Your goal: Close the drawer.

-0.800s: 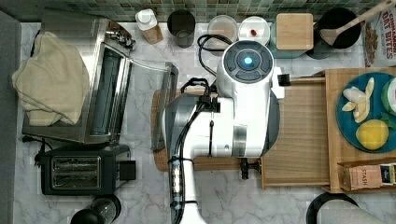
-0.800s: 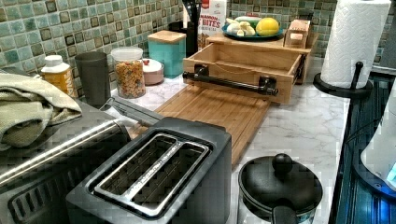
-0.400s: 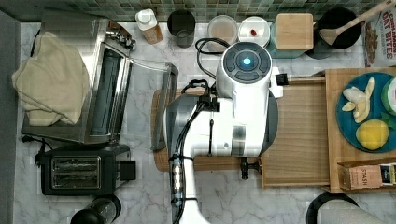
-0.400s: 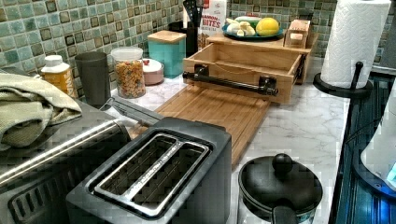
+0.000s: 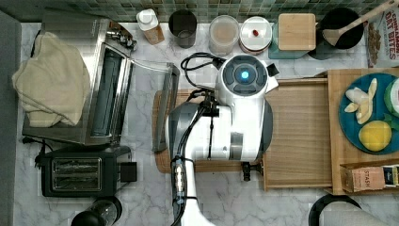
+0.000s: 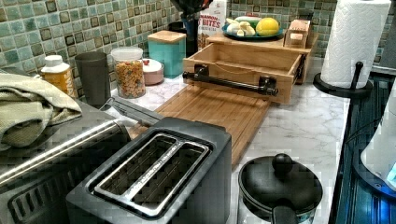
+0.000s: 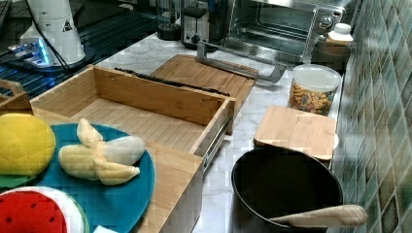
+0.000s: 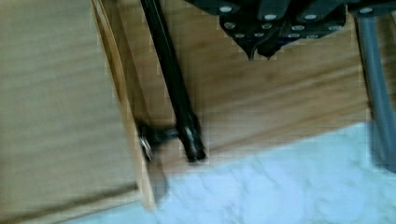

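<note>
The drawer (image 5: 301,136) stands pulled out of its wooden cabinet toward the top view's left, and its grained bottom is bare. Its long black bar handle (image 6: 229,83) runs along the front wall, over the edge of a bamboo cutting board (image 6: 219,109). The white arm (image 5: 242,75) hangs above the board and the drawer's front. In the wrist view my gripper (image 8: 259,52) is shut with nothing in it. It hovers over the cutting board, on the outer side of the handle (image 8: 173,79) and clear of it. The drawer floor (image 8: 56,107) lies beyond the bar.
A toaster oven (image 5: 94,84) with its door down and a black toaster (image 5: 77,169) sit at the top view's left. Jars and canisters (image 5: 223,33) line the tiled wall. A blue plate (image 5: 353,127) of fruit rests on the cabinet top. A paper towel roll (image 6: 355,42) stands nearby.
The arm's wrist has turned and come down a little. The drawer has not moved.
</note>
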